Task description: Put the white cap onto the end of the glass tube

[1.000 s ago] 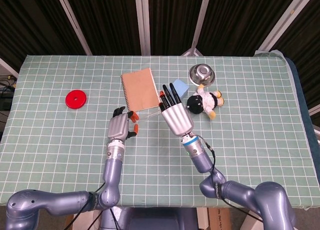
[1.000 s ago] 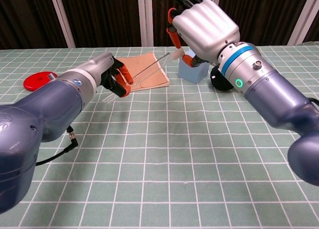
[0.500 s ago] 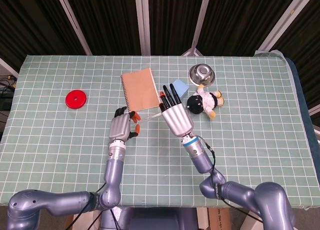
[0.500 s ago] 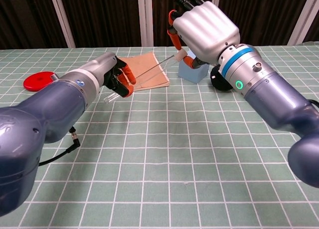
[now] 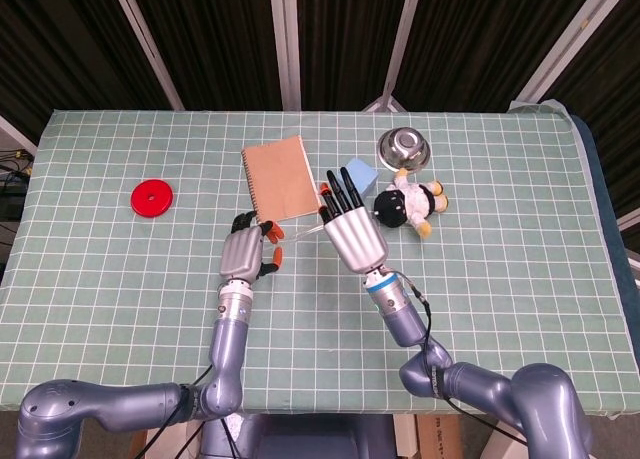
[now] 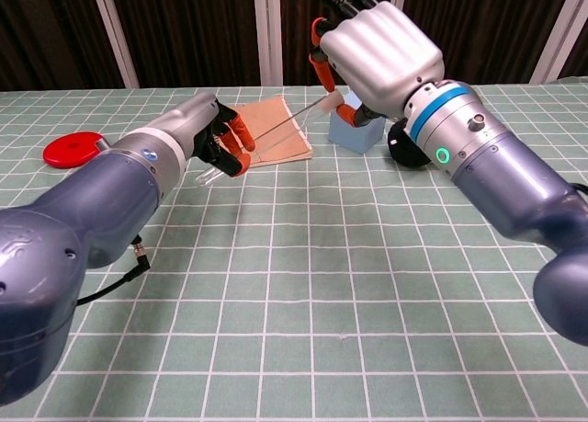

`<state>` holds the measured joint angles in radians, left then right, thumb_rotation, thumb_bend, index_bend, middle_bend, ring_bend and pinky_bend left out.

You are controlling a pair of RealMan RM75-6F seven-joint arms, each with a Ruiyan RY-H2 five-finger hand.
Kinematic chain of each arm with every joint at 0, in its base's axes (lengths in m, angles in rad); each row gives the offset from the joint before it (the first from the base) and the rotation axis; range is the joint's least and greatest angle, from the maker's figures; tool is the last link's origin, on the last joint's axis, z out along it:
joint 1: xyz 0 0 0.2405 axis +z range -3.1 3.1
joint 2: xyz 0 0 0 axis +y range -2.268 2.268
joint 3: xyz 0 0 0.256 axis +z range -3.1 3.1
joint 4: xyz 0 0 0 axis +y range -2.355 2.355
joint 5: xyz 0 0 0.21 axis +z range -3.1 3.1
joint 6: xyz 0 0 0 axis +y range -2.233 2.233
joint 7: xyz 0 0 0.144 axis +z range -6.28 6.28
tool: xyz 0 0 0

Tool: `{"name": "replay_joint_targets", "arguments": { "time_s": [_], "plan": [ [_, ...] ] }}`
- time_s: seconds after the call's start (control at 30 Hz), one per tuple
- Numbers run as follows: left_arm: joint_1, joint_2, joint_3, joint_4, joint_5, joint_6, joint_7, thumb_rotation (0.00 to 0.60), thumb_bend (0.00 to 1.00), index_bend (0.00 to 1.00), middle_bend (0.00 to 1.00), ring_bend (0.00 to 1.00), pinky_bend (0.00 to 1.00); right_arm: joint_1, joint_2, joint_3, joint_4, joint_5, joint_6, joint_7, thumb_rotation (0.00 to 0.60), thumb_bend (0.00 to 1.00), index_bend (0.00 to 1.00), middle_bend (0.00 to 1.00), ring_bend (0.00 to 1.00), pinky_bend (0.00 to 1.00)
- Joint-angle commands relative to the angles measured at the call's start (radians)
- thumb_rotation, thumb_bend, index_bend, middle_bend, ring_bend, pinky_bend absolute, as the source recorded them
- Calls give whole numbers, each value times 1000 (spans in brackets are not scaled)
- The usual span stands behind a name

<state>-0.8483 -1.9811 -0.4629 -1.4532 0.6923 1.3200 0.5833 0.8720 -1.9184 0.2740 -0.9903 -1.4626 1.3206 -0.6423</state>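
Nearest the front edge of the tabletop (image 5: 120, 309), both forearms reach inward toward the middle. The left hand (image 6: 216, 137) has its fingers curled around the lower end of the glass tube (image 6: 285, 120), holding it aslant so that the free end rises toward the other hand — a pose that appears meant to offer that end for capping. The right hand (image 6: 372, 50) hangs above the surface at the tube's upper end, fingers bent inward; a small pale piece at its fingertips, meeting the tube's tip, is judged to be the white cap (image 6: 336, 100), pinched there, though most of it is hidden. Whether the cap is already seated on the glass cannot be told.

Just beyond the hands lie a brown notebook (image 5: 279, 178) and a blue block (image 5: 360, 175), with a black-and-white plush toy (image 5: 408, 205) beside the block toward the right edge. Further back stands a metal bowl (image 5: 402, 148). Well apart, toward the left edge, rests a red disc (image 5: 152, 196).

The tabletop carries a green covering ruled in a white grid — flat and matte. Behind the far edge hang dark curtains (image 5: 210, 39) between pale metal frame posts (image 5: 285, 39).
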Motion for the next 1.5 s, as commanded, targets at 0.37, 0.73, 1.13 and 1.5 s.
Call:
{"name": "replay_joint_targets", "arguments": {
  "time_s": [0.37,0.73,1.13,1.5],
  "plan": [
    [1,-9,-3,8,25,9,-7,600,759,483,510,90,0,-11,18,-1,-32,4,0,-6,600,358,643,252,10,0],
    [0,-22,-3,9,40,13,-10,600,758,483,511,90,0,-18,32,-4,-61,0,5,-8,600,357,643,252,10,0],
    [-1,-36,-8,25,51,10,-12,600,759,483,511,90,0,-26,40,-8,-68,2,0,-9,600,359,643,252,10,0],
    [9,-31,-6,20,69,6,-26,600,759,484,512,90,0,-37,62,-4,-109,20,-11,-43,600,358,0,11,0,0]
  ]
}}
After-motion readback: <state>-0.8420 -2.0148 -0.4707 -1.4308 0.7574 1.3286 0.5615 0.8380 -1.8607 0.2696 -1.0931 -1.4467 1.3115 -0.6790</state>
